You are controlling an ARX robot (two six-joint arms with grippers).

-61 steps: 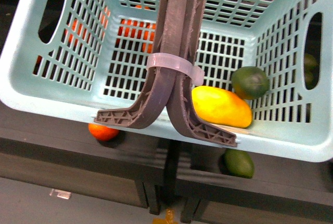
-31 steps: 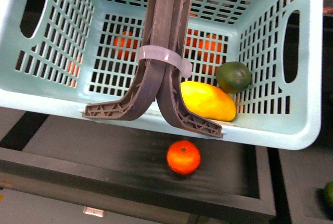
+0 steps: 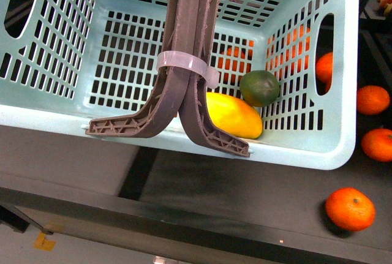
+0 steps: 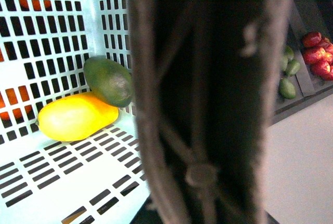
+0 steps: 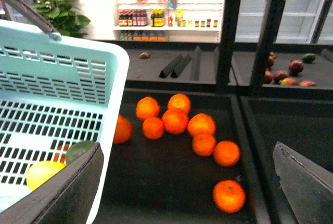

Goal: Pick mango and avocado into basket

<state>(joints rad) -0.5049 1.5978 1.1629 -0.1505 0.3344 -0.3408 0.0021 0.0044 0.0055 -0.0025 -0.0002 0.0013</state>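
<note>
The pale teal basket [image 3: 294,154] hangs in the air and fills the front view. Its two brown-grey handles [image 3: 190,37] are bound by a white zip tie [image 3: 184,65]. The yellow mango [image 3: 236,114] lies on the basket floor in the near right corner, and the dark green avocado [image 3: 259,87] rests against it. In the left wrist view the handles [image 4: 208,99] block most of the picture. My left gripper is shut on them, its fingers hidden. The mango [image 4: 75,116] and avocado [image 4: 109,81] show behind. My right gripper [image 5: 187,193] is open beside the basket [image 5: 62,63], over oranges.
Loose oranges [image 3: 350,209] lie on the dark shelf tray below and right of the basket, with several more [image 5: 177,120] under the right gripper. Red fruits [image 4: 317,55] and light green ovals [image 4: 287,86] sit in farther bins. Dark shelf posts [image 5: 229,31] stand behind.
The basket has drifted left and up in the front view while the shelf below slid past. Oranges now show at the right. The mango and avocado kept their corner.
</note>
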